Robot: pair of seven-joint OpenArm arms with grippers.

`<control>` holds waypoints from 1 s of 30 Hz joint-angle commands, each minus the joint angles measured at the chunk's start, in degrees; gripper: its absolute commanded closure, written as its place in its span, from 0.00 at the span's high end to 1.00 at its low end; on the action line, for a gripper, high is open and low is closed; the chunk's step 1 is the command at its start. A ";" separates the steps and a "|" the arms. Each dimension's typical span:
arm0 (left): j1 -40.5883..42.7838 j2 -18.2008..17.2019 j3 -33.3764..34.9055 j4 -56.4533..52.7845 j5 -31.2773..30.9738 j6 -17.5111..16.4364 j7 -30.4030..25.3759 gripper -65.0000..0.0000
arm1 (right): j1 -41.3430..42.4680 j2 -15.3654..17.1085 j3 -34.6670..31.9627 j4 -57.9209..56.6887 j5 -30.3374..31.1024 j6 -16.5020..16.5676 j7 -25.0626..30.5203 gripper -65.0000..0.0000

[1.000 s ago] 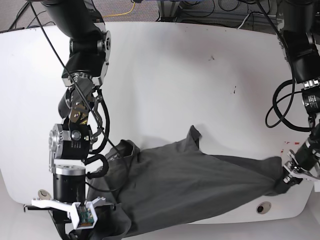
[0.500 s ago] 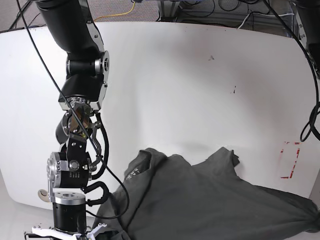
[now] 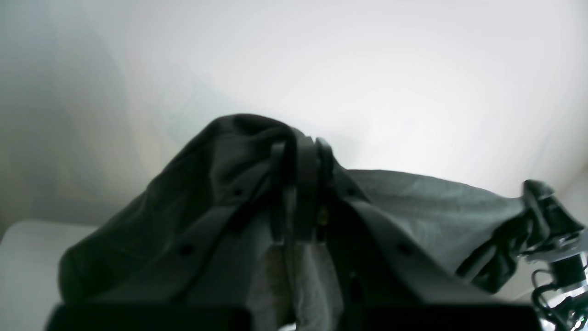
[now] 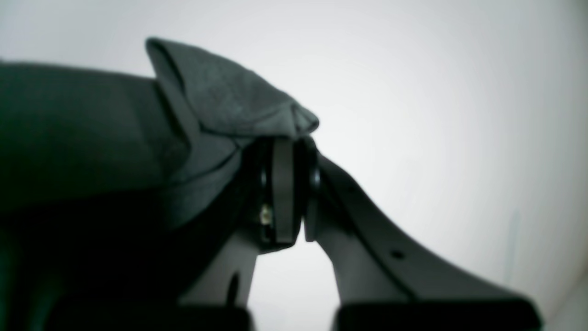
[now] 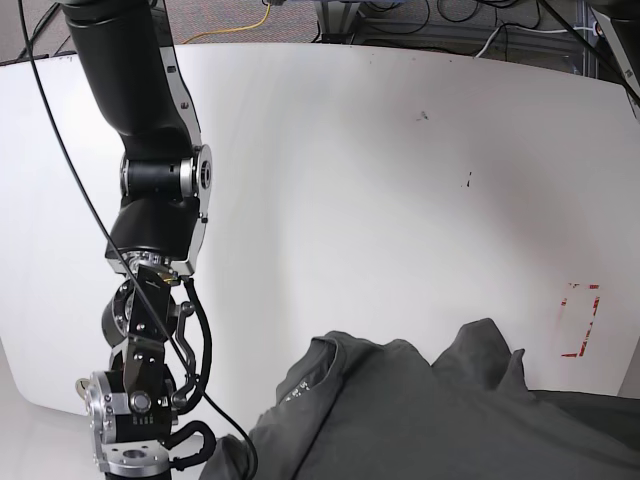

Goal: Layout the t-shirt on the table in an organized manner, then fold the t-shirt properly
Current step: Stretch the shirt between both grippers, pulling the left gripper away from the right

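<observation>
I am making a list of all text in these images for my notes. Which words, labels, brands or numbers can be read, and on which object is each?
None can be read.
t-shirt: a pale print inside the collar, too small and blurred to read.
table: only dark scuffs and a red tape rectangle, no writing.
Both wrist views: blurred cloth, no text.

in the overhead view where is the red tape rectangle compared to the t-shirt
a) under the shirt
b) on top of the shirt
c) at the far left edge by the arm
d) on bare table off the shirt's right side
d: the red tape rectangle lies uncovered on the white table, up and right of the dark t-shirt held up between the grippers.
</observation>
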 commanded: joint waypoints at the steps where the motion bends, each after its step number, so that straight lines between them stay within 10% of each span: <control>1: -3.54 -2.14 -0.27 0.33 -0.82 -0.36 -1.93 0.00 | 3.23 0.20 0.22 0.60 -0.30 -1.23 0.73 0.00; 14: -7.50 -3.89 4.47 -0.38 -2.58 -0.36 -0.70 0.00 | -0.03 0.20 0.48 2.71 -0.47 2.11 0.55 0.00; 30: 16.94 -1.43 -0.27 9.73 -4.69 -0.44 -0.08 0.00 | -24.82 0.02 0.30 18.45 -0.38 2.20 0.55 0.00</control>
